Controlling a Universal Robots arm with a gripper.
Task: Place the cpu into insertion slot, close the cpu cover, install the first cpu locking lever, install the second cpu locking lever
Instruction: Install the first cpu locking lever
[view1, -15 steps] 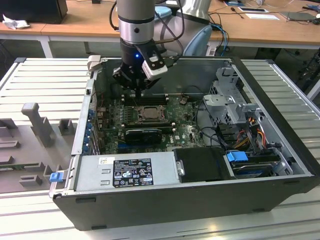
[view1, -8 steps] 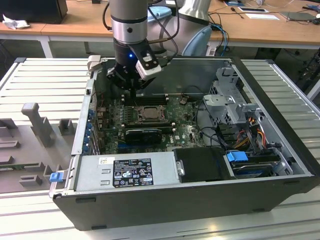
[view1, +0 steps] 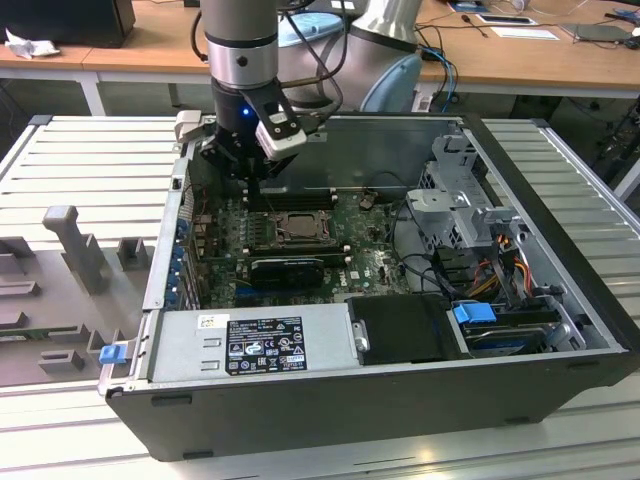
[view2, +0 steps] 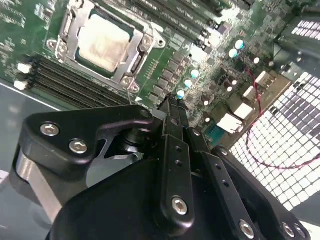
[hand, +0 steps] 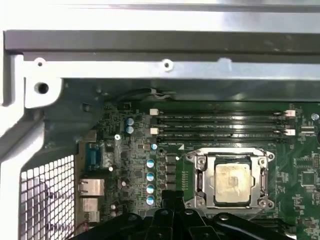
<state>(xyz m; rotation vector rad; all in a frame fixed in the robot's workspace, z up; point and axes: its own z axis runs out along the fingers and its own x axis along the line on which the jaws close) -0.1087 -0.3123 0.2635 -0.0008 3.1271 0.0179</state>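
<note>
Mid-board on the green board (hand: 300, 170), beside the memory slots (hand: 220, 120), the chip (hand: 232, 182) sits flat in the socket (hand: 193, 180) with the metal cover (hand: 261, 184) lying down around it. Gripper (view2: 172, 106) hovers over the board off the socket's side, fingertips together, holding nothing. Chip looks light, stiff and fragile underneath, so probably an edges-only grip; cover looks like thin springy sheet, best pushed on its frame, not the chip face.
</note>
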